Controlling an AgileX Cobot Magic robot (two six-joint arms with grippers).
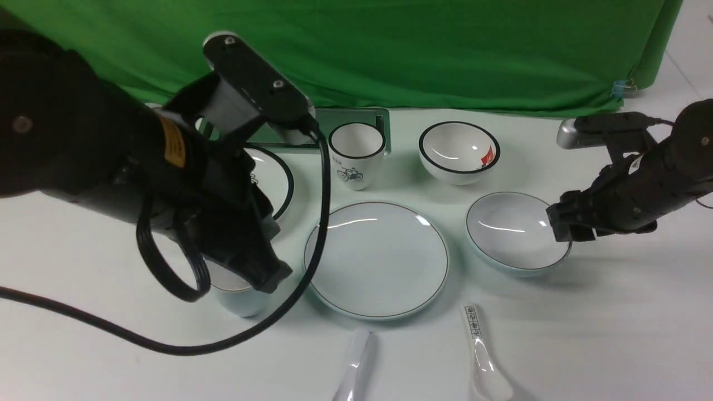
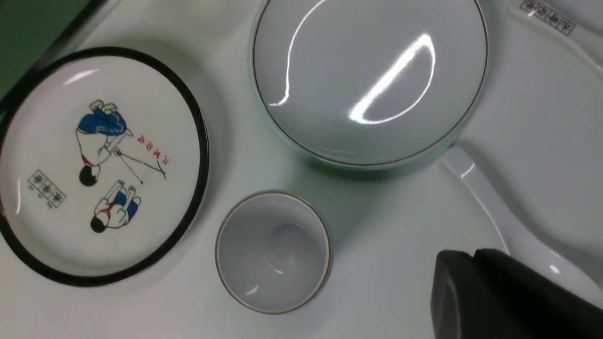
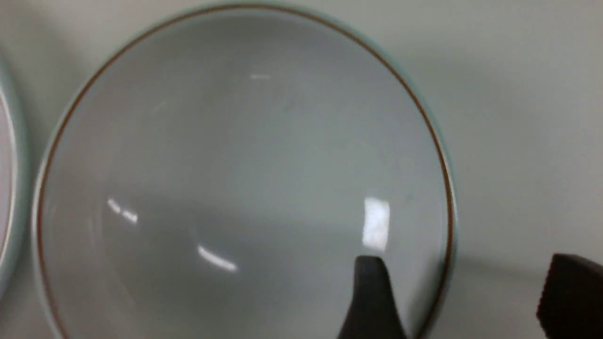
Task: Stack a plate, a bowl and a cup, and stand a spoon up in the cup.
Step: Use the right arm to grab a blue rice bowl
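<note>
From the front camera I am seeing a white table [image 1: 613, 334] backed by green cloth [image 1: 445, 50]. The plate [image 1: 376, 259], round, glossy and pale blue-white with a thin dark rim line, is lying at the centre with nothing on it. The bowl [image 1: 512, 228], wide, shallow and in the same glaze, is sitting empty just to the plate's right. The right gripper [image 1: 560, 223] is hanging at the bowl's right rim. The left gripper [image 1: 270, 275] is hovering over the cup [image 1: 239, 295] and hiding most of it. The spoon [image 1: 356, 367], plain white ceramic, is lying just in front of the plate, beside a labelled spoon [image 1: 484, 356].

The left wrist camera is showing what the front view hides. The cup is standing upright, white inside and empty, near a black-rimmed cartoon plate [image 2: 47, 117]. Only a dark lump of the left gripper is showing, its jaws pressed together and holding nothing.

The right wrist camera alone is showing that gripper's jaws standing apart. One of its fingers [image 3: 372, 296] is reaching inside the bowl, the other is outside, and the rim is running between them.
</note>
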